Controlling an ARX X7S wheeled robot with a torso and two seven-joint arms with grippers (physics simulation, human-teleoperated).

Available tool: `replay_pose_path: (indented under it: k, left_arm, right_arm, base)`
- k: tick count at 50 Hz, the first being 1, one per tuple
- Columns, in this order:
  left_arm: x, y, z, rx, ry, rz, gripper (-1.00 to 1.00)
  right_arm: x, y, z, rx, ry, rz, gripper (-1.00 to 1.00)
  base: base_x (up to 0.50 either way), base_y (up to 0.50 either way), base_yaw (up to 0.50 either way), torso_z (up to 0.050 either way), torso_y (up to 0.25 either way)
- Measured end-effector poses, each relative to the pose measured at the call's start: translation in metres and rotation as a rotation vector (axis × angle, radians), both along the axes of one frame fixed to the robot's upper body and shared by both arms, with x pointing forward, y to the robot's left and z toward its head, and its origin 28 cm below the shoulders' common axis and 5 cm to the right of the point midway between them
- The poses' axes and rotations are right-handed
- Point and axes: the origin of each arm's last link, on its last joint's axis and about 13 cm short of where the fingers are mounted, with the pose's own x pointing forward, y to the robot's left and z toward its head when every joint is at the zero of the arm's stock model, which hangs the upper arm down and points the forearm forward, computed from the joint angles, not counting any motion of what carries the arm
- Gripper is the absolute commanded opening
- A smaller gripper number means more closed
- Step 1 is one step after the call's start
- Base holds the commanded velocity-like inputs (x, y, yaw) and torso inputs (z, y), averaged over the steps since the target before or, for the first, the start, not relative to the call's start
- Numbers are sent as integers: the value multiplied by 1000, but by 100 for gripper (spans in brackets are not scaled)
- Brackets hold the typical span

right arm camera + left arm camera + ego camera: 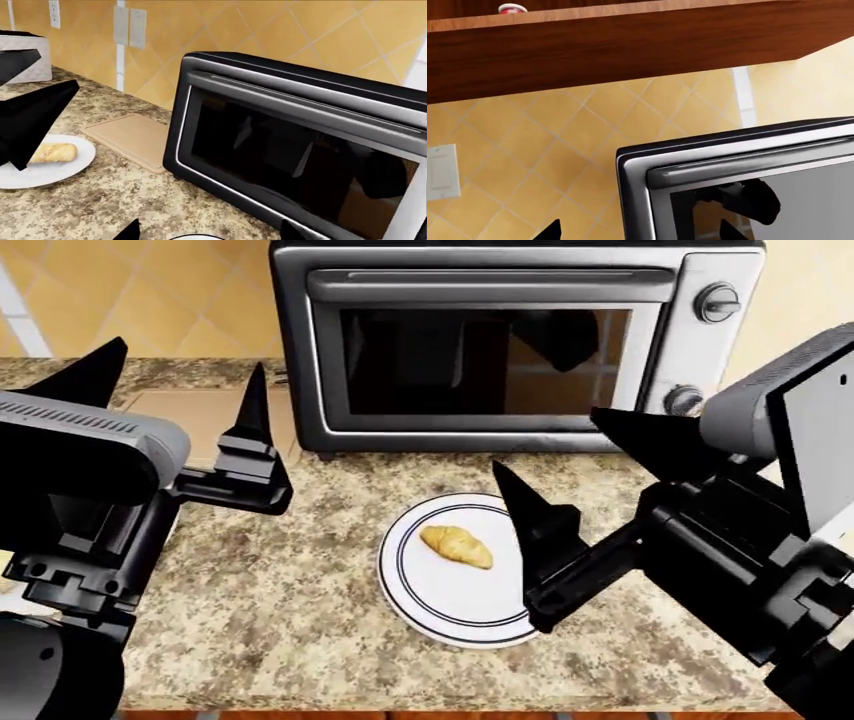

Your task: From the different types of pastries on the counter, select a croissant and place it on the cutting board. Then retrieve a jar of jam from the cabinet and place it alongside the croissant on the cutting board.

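The speckled beige-and-brown granite tabletop [267, 600] carries everything seen from the head camera. The stainless-steel toaster oven with a dark glass door [514, 345], taken here as the landmark, stands at the back against the yellow diamond-tiled wall [267, 30]. A dark wooden wall cabinet [627, 50] hangs above the oven, and on its shelf the white lid and red rim of the small jar of jam [512, 8] just show over the front edge. The light tan rectangular wooden cutting board [130, 137] lies flat beside the oven's left end, with nothing on it. A round white plate with a dark ring [447, 605] sits in front of the oven door and holds the small golden ridged croissant [457, 546]. A second white plate [40, 172], further from the oven beyond the board, holds a longer pale-brown loaf [53, 152].

The left gripper [174, 375] is raised in front of the board, its black fingers [251, 405] spread wide and holding nothing. The right gripper [587, 465] hovers above the plate's right edge, fingers [527, 505] likewise parted and empty.
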Motion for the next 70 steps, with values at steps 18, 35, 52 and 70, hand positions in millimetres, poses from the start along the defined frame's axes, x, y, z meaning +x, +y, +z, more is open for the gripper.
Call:
replay_pose_path:
  k: [18,35,52,70]
  left_arm:
    - [1,1,-2,-7,5,2,100]
    - [1,6,-8,-20,17,14,100]
    - [0,9,-10,-29,20,20,100]
    - [0,11,-13,-31,25,24,100]
  right_arm:
    - [18,18,-12,-75,205,85,100]
    - [48,29,-11,-161,351,93,100]
    - [78,37,-11,-275,422,69,100]
    - [98,51,-27,-355,466,80,100]
  base:
    - [39,0,0,0,0]
    - [0,0,0,0,0]
    - [0,0,0,0,0]
    - [0,0,0,0,0]
